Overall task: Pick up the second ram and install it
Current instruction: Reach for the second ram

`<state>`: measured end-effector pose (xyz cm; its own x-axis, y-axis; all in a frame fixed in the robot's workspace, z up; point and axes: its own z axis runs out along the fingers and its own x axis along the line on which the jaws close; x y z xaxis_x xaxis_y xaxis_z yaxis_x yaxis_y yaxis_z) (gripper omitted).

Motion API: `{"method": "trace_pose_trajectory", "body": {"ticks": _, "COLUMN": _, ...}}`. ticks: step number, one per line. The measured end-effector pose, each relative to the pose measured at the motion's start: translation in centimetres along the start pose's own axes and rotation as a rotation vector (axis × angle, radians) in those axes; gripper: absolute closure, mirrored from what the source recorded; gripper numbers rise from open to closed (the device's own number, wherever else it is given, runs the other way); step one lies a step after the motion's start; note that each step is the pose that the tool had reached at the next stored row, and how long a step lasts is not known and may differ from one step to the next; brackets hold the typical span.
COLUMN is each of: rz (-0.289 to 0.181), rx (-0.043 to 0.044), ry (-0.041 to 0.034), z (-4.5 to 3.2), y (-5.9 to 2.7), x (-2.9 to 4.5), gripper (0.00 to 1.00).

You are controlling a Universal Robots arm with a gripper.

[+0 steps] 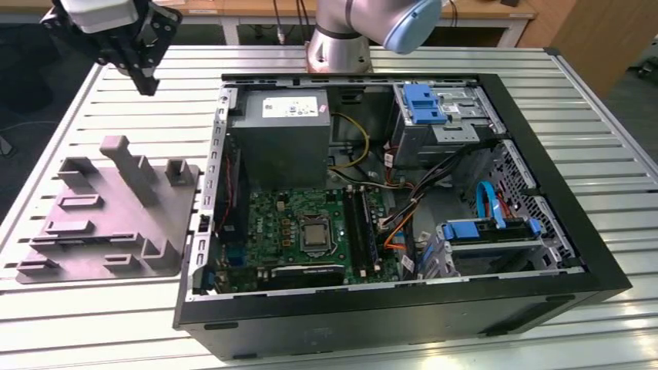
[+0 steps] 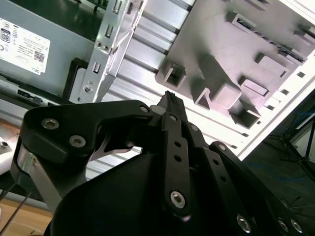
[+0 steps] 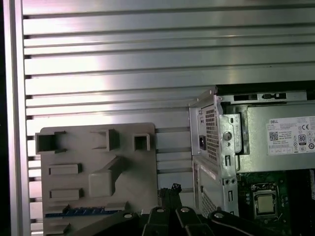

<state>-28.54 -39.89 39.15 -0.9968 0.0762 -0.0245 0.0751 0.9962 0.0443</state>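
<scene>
Second ram [image 3: 74, 212] (blue strip, first wrist view) lies in the grey fixture [image 1: 103, 208] beside the case [image 1: 360, 324]; the end effector [image 1: 147, 83], pressed together and empty, hangs well above. A sound pick wants fingers spread, squared and centred lengthwise.

Pincer [image 3: 170, 191] hides grey fixture's [image 3: 98, 147] near edge; second ram [image 3: 74, 212] shows just its edge.

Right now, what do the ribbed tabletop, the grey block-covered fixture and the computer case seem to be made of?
The tabletop: likely bare aluminium, silvery ribbed slats with a bright sheen. The grey fixture: probably matte plastic, dull uniform grey with blocky shapes. The computer case: seemingly black-painted sheet metal outside, bare perforated metal inside.
</scene>
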Motion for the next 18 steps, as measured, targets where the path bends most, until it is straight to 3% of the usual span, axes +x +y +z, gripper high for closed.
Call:
{"method": "trace_pose_trajectory", "body": {"ticks": 7, "rz": 0.0, "rx": 0.0, "ry": 0.0001, "z": 0.13, "y": -0.17, "x": 1.66, "gripper": 0.9}}
{"method": "trace_pose_trajectory", "body": {"ticks": 18, "rz": 0.0, "rx": 0.0, "ry": 0.0, "z": 0.48, "y": -1.25, "x": 3.35, "gripper": 0.9}}
